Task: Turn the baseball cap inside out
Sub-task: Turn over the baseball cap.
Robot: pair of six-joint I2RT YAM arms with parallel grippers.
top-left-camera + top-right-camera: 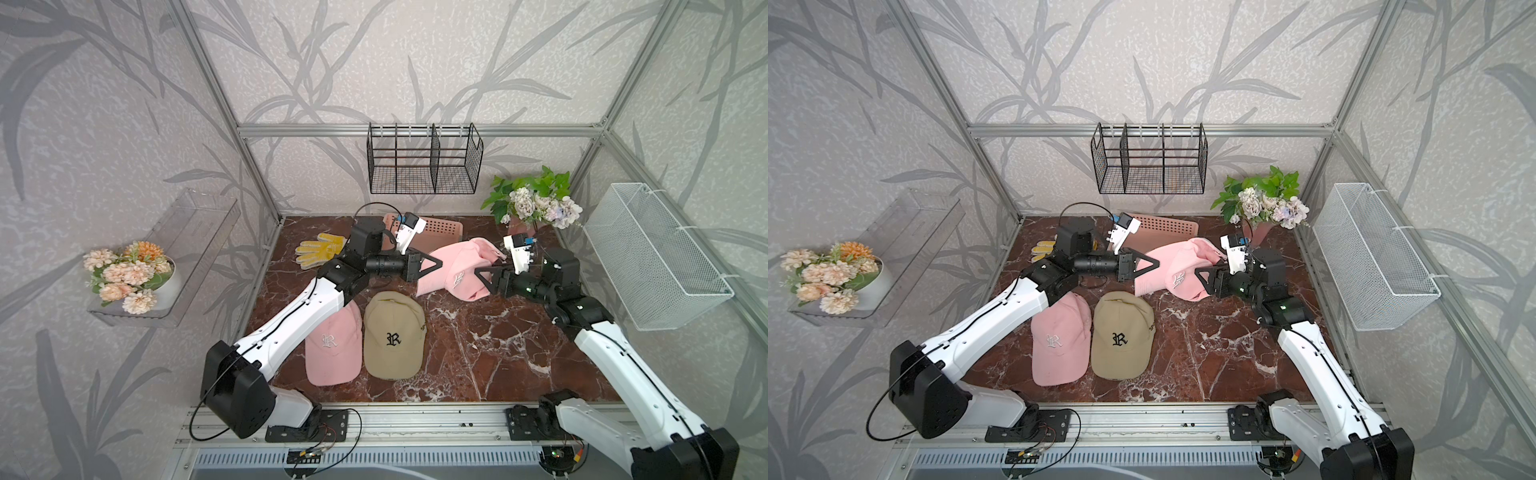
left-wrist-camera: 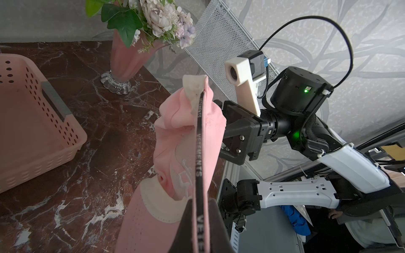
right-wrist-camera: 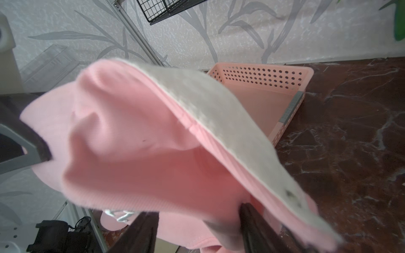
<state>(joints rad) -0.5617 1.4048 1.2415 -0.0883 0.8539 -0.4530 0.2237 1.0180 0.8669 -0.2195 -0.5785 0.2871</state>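
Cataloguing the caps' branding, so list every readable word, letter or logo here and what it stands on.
"VETEMENTS": repeated along the black inner tape of the held pink cap.
"R", black gothic letter: front of the tan cap.
"R", white gothic letter: front of the flat pink cap.
White embroidery on the held pink cap's front: too creased to read.
Small print on the tan cap's side: too small to read.
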